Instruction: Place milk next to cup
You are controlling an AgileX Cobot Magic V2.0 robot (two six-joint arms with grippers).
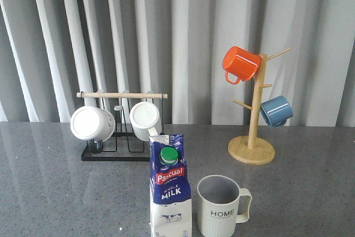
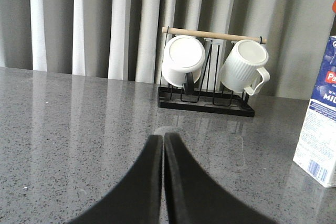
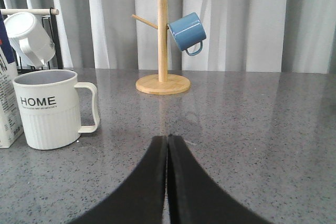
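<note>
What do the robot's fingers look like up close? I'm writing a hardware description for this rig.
On the left gripper and the right gripper alike, the fingers are plain matte black, broad at the base and curving to narrow tips. No markings, cables or pads show; the arms themselves are out of view.

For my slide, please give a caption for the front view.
Milk carton stands upright beside the HOME cup.

Grey speckled table (image 1: 55, 192), glossy, with grey-white pleated curtains (image 1: 194, 37) behind it. Back left: black wire mug rack (image 1: 119, 151) with a wooden top bar — two white mugs hang on it, a plain one (image 1: 92, 122) on the left with its base toward the camera, a ribbed one (image 1: 146, 119) on the right. Back right: wooden mug tree (image 1: 252, 142) on a round base — orange mug (image 1: 240, 64) hung high on its left side, blue mug (image 1: 276, 110) lower on its right.
</note>
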